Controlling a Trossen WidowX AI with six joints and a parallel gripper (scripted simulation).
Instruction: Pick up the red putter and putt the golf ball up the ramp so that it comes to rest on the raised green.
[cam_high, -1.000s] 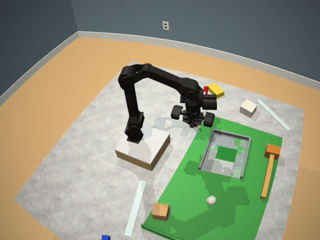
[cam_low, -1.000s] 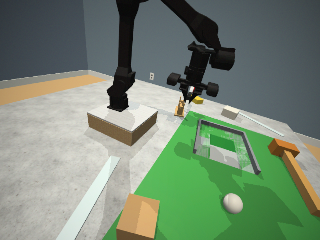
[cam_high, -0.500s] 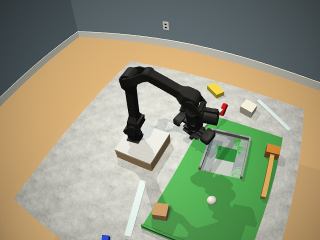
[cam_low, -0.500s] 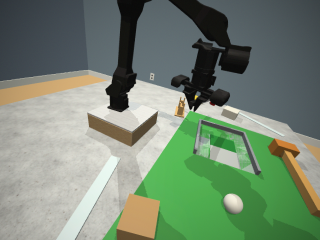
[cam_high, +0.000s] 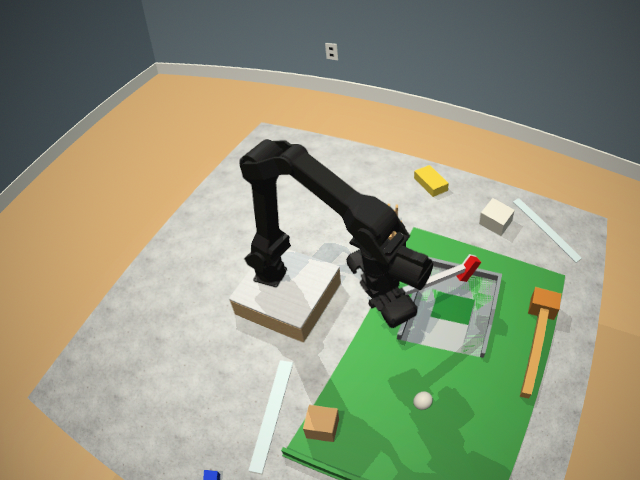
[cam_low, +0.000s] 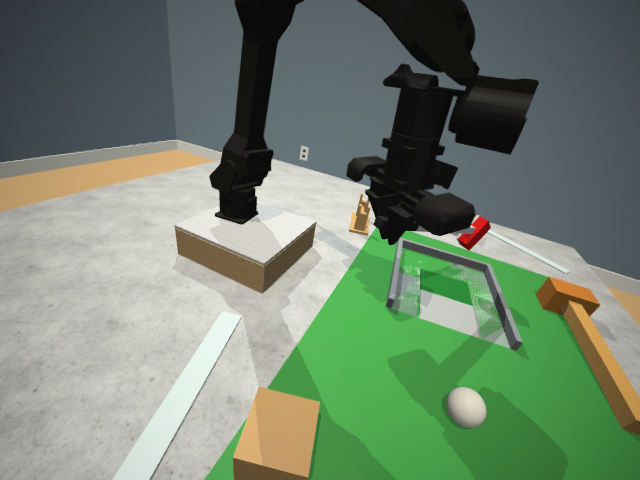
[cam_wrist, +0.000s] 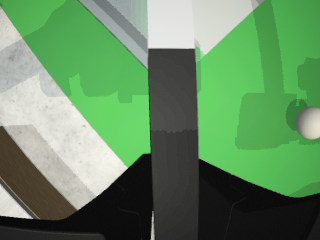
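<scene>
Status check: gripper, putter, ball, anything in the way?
Gripper shut on red putter, held above walled green. Golf ball on turf, untouched. Path unobstructed.

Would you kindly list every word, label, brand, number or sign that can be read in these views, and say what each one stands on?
None: no view shows any readable text.
The red putter, golf ball, yellow block, cream block and orange mallet have plain faces.
The wall outlet shows two slots only, no lettering.
The gripper, shut on the putter, bears no visible marking.

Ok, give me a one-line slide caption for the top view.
End effector grips the red putter above the walled raised green, with the golf ball waiting on the turf below.
</scene>
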